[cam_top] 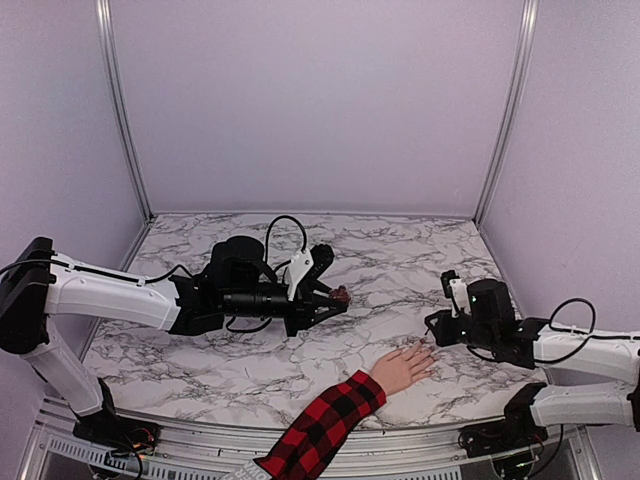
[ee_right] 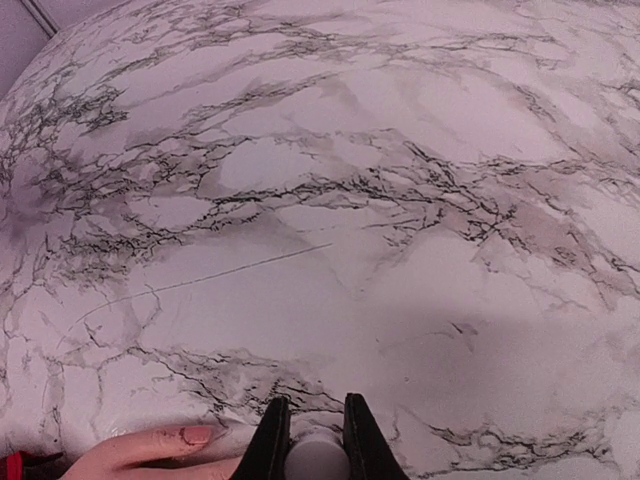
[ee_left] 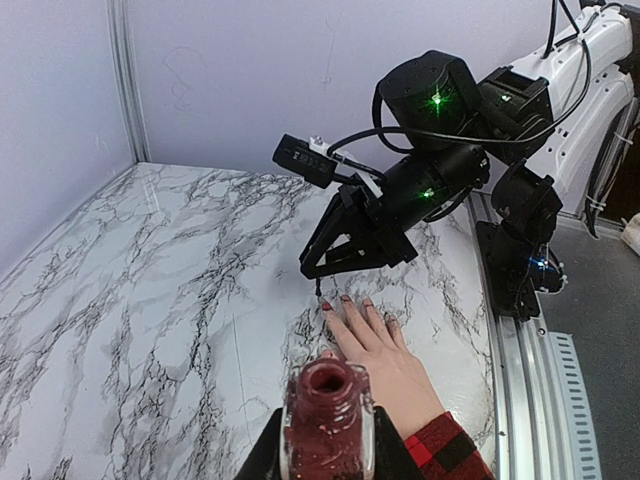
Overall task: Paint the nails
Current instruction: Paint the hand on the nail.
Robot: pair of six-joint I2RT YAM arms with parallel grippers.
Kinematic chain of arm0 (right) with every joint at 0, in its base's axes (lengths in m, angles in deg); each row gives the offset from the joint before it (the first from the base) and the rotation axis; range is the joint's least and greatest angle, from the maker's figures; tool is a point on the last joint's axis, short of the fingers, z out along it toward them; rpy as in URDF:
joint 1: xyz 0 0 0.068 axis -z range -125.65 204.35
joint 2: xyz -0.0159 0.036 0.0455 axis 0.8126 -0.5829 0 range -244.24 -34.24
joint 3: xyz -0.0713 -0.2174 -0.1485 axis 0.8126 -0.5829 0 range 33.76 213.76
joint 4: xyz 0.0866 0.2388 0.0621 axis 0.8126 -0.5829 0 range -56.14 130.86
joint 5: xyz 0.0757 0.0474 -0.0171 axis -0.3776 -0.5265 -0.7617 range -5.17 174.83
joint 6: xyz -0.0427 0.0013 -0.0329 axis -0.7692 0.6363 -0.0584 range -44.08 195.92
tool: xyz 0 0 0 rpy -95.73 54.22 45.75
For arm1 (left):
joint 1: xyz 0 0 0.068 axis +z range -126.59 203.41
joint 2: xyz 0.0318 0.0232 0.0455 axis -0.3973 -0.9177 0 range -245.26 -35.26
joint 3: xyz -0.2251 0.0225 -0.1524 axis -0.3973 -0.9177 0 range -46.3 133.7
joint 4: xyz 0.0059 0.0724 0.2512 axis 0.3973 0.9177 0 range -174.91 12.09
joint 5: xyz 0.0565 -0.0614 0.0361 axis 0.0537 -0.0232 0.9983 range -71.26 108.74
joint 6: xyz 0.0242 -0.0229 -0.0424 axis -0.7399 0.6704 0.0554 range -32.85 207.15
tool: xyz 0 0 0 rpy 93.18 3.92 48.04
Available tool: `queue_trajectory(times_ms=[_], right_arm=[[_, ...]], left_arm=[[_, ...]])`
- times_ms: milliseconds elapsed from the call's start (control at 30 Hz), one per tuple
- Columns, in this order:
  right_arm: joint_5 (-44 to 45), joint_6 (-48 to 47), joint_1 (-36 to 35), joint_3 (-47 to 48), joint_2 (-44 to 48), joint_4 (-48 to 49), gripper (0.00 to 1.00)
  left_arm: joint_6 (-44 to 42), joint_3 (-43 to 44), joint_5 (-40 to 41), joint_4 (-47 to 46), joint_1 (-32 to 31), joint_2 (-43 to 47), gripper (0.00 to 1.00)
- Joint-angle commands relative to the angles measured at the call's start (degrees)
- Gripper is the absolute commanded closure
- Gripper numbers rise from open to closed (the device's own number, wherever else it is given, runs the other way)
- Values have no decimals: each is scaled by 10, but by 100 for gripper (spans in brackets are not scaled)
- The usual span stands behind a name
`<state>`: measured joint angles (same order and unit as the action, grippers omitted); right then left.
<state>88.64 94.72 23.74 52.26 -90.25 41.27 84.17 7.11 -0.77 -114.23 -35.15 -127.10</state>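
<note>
The left tool (ee_left: pixel 327 455) pinches an open dark-red glass polish bottle (ee_left: pixel 327 405) over the marble-patterned surface (ee_left: pixel 150 300). The right tool (ee_right: pixel 315 410) clamps a white brush cap (ee_right: pixel 315 460) just beside the tiny nails (ee_right: pixel 195 435) of the pale hand (cam_top: pixel 403 367) lying flat. Tilting the bottle could spill polish, and a brush brought too low could smear skin.

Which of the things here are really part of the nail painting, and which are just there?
Part of the job:
- nails on the hand
- open polish bottle, held in the left pincer
- white cap, gripped by the right pincer beside the fingers

Just there:
- marble tabletop
- plaid sleeve
- purple walls
</note>
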Motion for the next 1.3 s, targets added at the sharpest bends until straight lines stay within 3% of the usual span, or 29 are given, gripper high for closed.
queue_trajectory(times_ms=[0,1067,1267], right_arm=[[-29,-16,3,17,-18,11,100],[40,23,3,36,-67,-14,100],[40,19,3,20,-16,-14,100]], left_arm=[[-1,13,-7,-21,4,-3,100],[-1,8,-4,-22,4,0,100],[-1,6,-4,-21,5,1,100]])
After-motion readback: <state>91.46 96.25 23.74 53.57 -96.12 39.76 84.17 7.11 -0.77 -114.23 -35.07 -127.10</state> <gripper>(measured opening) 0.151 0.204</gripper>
